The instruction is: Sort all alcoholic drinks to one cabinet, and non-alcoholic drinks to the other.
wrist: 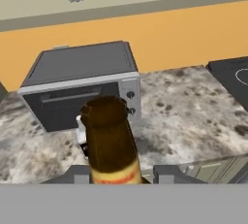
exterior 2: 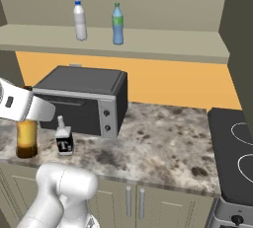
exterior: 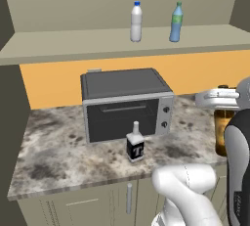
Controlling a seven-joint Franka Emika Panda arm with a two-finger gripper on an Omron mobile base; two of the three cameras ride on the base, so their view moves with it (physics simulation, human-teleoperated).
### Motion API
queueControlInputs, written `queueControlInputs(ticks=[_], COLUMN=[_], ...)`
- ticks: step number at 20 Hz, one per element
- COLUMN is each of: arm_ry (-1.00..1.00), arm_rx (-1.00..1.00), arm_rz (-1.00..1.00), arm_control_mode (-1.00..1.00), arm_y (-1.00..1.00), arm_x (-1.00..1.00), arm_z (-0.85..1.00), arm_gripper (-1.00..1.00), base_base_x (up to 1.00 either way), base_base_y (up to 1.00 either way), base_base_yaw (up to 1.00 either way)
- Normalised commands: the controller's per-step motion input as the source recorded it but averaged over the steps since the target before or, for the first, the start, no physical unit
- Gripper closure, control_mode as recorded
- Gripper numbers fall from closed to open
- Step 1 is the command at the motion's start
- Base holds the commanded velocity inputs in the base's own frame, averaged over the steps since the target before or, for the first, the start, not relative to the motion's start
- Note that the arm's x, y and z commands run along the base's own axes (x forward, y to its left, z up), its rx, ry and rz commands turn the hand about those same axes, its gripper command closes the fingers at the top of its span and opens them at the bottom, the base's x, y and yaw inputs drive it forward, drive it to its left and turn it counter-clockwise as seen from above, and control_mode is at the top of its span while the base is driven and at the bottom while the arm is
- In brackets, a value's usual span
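My gripper point(wrist: 123, 175) is shut on the brown beer bottle point(wrist: 109, 143), which rises between the two fingertips point(wrist: 80, 174). From the base views the hand point(exterior: 218, 99) grips the bottle point(exterior: 222, 134) by its neck over the counter's front part point(exterior 2: 27, 140). The square "T" bottle point(exterior: 135, 144) stands on the counter in front of the toaster oven, just beside the held bottle point(exterior 2: 63, 139). On the open cabinet shelf above stand the white blue-capped bottle point(exterior: 136, 22) and the blue green-topped bottle point(exterior: 176, 23), side by side.
A grey toaster oven point(exterior: 124, 105) sits at the back of the marble counter point(exterior 2: 163, 143). A black cooktop point(exterior 2: 232, 158) lies at the right end. Dark cabinet sides flank the shelf point(exterior: 73, 49). Cabinet doors and handles run below the counter edge.
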Motion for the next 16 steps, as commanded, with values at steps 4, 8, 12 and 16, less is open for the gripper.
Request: queueControlInputs(ticks=[4,8,12,16], arm_ry=[0.00,0.00,0.00,0.00], arm_rx=[0.00,0.00,0.00,0.00], arm_rz=[-0.01,0.00,0.00,0.00], arm_control_mode=[-1.00,-1.00,1.00,1.00], arm_y=[0.01,0.00,0.00,0.00], arm_x=[0.00,-0.01,0.00,0.00], arm_z=[0.01,0.00,0.00,0.00], arm_gripper=[1.00,1.00,1.00,1.00], base_base_x=[0.00,0.00,-0.69,-1.00], base_base_y=[0.00,0.00,-0.11,-0.38], base_base_yaw=[0.00,0.00,0.00,-0.03])
